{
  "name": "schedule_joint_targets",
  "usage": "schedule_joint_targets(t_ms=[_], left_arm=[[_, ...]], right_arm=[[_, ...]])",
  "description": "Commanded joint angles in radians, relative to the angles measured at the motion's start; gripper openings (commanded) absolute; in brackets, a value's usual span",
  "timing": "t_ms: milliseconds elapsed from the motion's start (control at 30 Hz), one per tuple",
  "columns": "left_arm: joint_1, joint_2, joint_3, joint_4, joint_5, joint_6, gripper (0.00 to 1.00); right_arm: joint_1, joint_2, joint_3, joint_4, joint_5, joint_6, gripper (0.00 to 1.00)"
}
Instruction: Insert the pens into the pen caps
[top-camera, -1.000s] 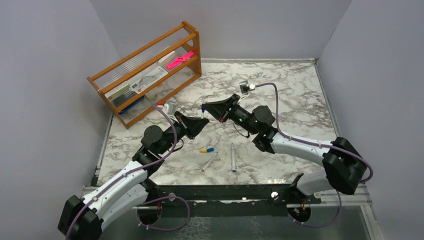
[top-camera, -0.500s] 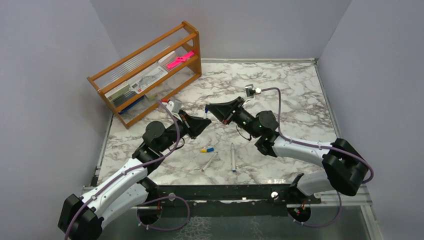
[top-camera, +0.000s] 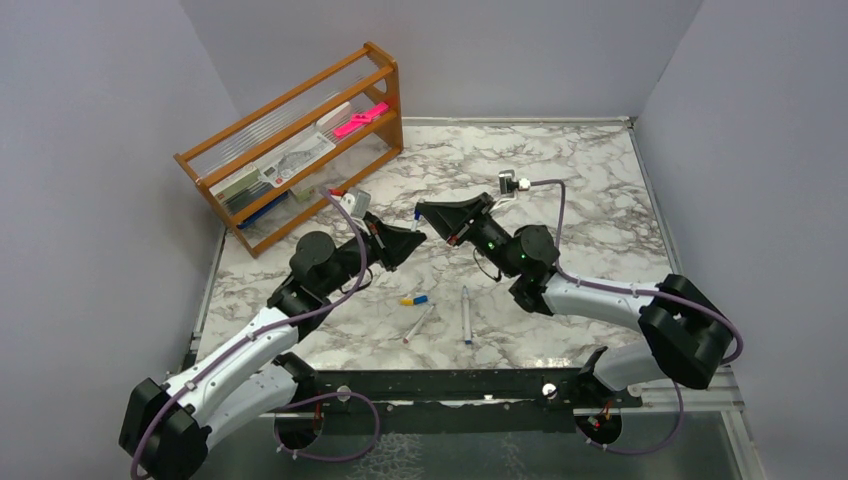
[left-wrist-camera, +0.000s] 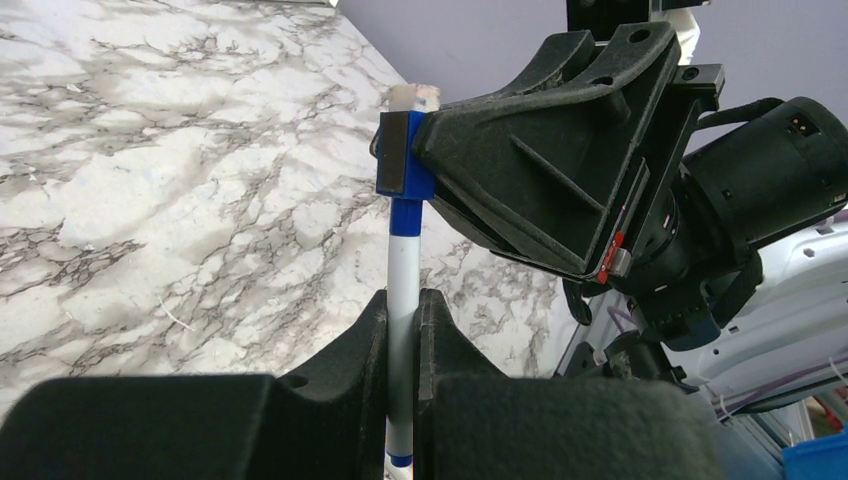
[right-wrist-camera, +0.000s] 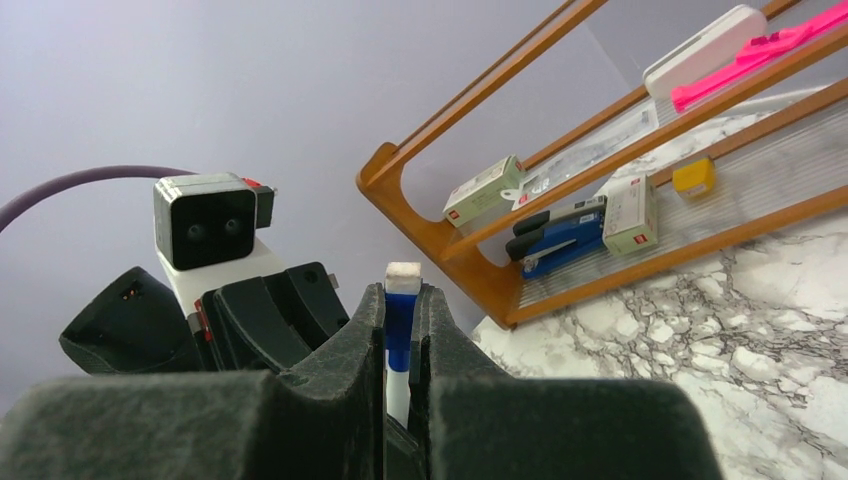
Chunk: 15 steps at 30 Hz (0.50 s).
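Left wrist view: left gripper (left-wrist-camera: 403, 305) is pinching the pen (left-wrist-camera: 403, 262), its axis pointing twelve o'clock into the blue cap (left-wrist-camera: 406, 213) the right gripper (left-wrist-camera: 405, 150) is clamping.

Lavender walls (top-camera: 480, 50); marble-patterned table (top-camera: 590, 190); wooden rack (top-camera: 390, 95) at back left.
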Motion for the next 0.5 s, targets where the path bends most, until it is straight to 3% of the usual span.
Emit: schedule_joint_targets(t_ms=[0,467], left_arm=[[0.043,0.005,0.157,0.343,-0.223,0.013,0.0],[0.044,0.02,0.172,0.353,-0.215,0.031,0.0]], right_arm=[[0.107,0.071,-0.101,-0.261,-0.288,0.003,0.02],[0.14,0.11,-0.145,-0.238,-0.288,0.011,0.02]])
